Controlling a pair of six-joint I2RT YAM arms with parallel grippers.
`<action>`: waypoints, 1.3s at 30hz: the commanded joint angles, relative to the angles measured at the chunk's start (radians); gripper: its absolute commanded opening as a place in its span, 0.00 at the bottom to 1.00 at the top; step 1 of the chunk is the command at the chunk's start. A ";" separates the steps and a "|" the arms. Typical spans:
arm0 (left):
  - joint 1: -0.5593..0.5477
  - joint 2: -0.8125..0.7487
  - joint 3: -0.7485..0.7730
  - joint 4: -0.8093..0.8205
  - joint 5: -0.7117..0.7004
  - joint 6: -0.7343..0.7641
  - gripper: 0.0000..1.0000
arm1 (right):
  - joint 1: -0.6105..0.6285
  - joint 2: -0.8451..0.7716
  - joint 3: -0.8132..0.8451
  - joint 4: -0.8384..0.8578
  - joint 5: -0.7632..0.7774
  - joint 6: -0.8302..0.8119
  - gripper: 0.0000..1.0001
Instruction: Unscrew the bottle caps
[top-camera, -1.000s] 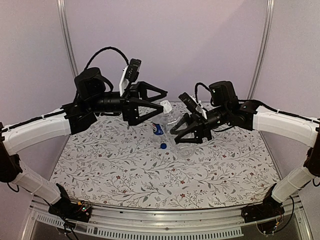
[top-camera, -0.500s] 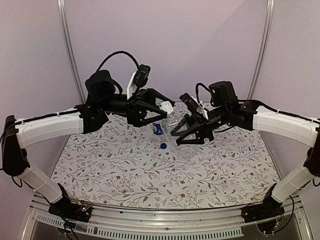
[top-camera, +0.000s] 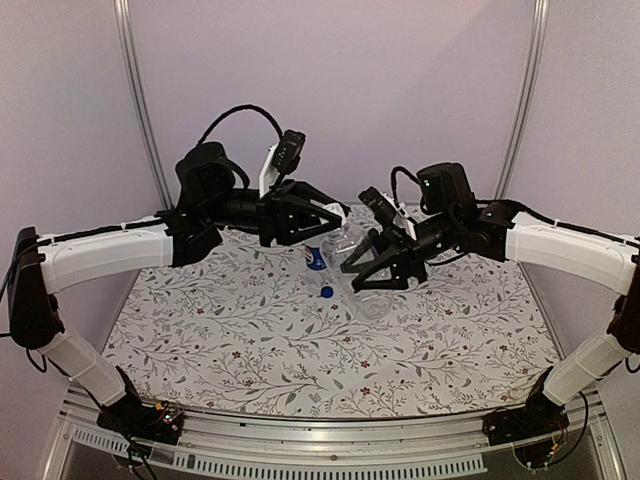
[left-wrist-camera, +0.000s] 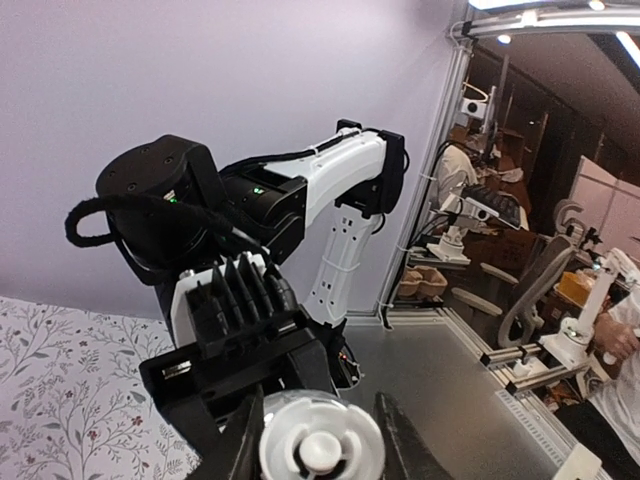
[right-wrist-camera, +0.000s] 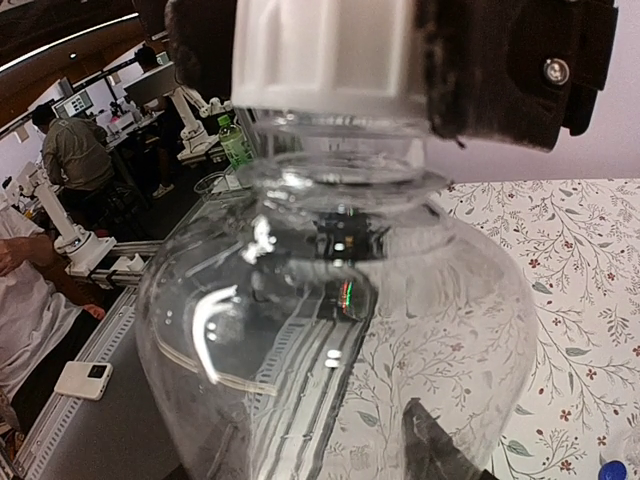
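Note:
My right gripper (top-camera: 367, 272) is shut on the clear, label-free bottle (top-camera: 357, 258) and holds it tilted above the table, neck toward the left arm. In the right wrist view the bottle (right-wrist-camera: 340, 330) fills the frame, and one finger (right-wrist-camera: 432, 445) shows through it. My left gripper (top-camera: 336, 214) is shut on the bottle's whitish cap (left-wrist-camera: 320, 440), with a black finger (left-wrist-camera: 243, 448) pressed on each side. That cap (right-wrist-camera: 325, 55) sits on the neck, clamped by the left fingers (right-wrist-camera: 500, 70). A blue cap (top-camera: 326, 292) lies loose on the cloth. The labelled bottle (top-camera: 316, 258) shows only as a blue band below the grippers.
A floral cloth (top-camera: 250, 340) covers the table, with purple walls and metal posts (top-camera: 140, 90) behind. The right arm (left-wrist-camera: 345, 200) faces the left wrist camera at close range. The blue cap (right-wrist-camera: 612, 470) lies by the bottom right corner of the right wrist view.
My left arm has moved right to the bottle's neck, and its jaws have gone from wide open to shut on the whitish cap. The right arm and bottle have stayed still.

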 joint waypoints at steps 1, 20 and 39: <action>0.015 -0.015 0.010 -0.021 -0.044 -0.003 0.26 | 0.000 -0.008 0.007 -0.007 0.043 0.002 0.47; -0.171 -0.142 0.102 -0.562 -1.056 -0.131 0.26 | -0.001 -0.004 0.011 -0.012 0.372 0.041 0.46; -0.083 -0.199 0.046 -0.449 -0.743 -0.023 0.84 | 0.000 -0.016 0.002 -0.013 0.262 0.011 0.46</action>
